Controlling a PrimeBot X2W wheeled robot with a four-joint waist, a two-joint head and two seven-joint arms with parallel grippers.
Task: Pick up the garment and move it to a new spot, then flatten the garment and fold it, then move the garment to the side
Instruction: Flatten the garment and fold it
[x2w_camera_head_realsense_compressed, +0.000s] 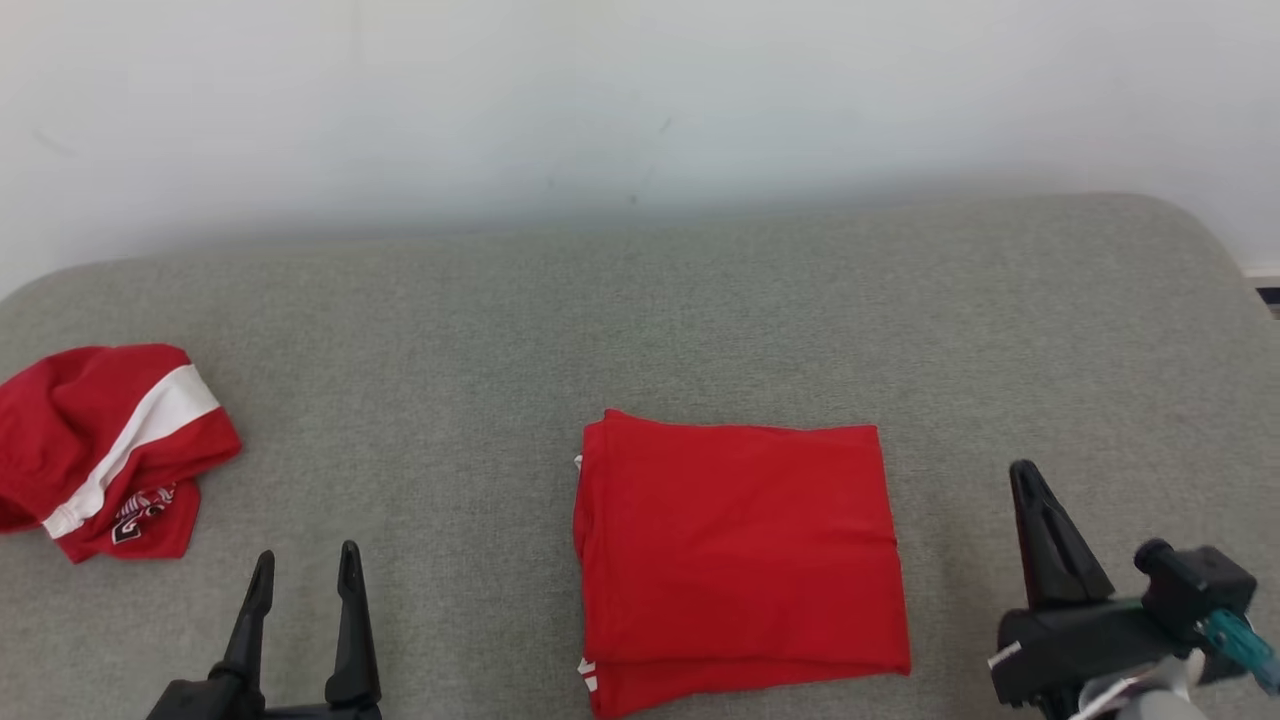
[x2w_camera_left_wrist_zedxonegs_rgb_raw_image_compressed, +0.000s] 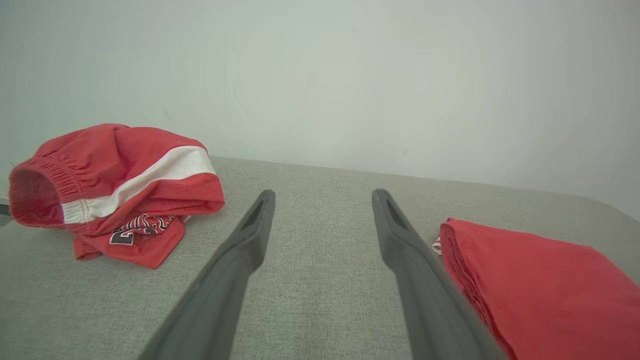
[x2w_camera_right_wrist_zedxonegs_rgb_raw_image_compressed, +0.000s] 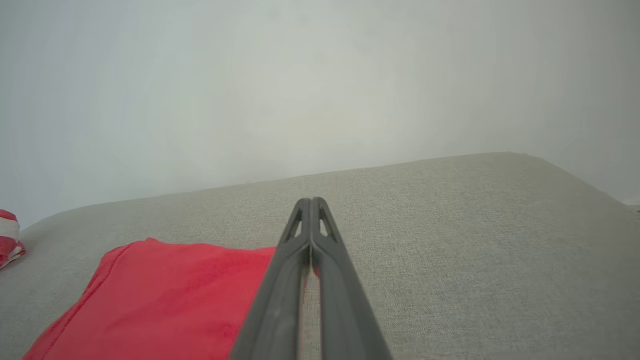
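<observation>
Garment (x2w_camera_head_realsense_compressed: 740, 555): red, folded flat, centre of grey bench (x2w_camera_head_realsense_compressed: 700, 300). Left end effector (x2w_camera_head_realsense_compressed: 305, 565): jaws apart, empty, to its left. Right end effector (x2w_camera_head_realsense_compressed: 1024, 478): jaws pressed together, empty, to its right. Crumpled red-and-white shorts (x2w_camera_head_realsense_compressed: 100, 450): far left.

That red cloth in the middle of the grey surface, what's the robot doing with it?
Nothing is held right now. The folded red garment lies in a neat rectangle on the grey surface between the two grippers. The left gripper is open, the right gripper shut; neither touches it. A crumpled red and white garment sits far left. Folding looks done; moving it aside seems left.
</observation>
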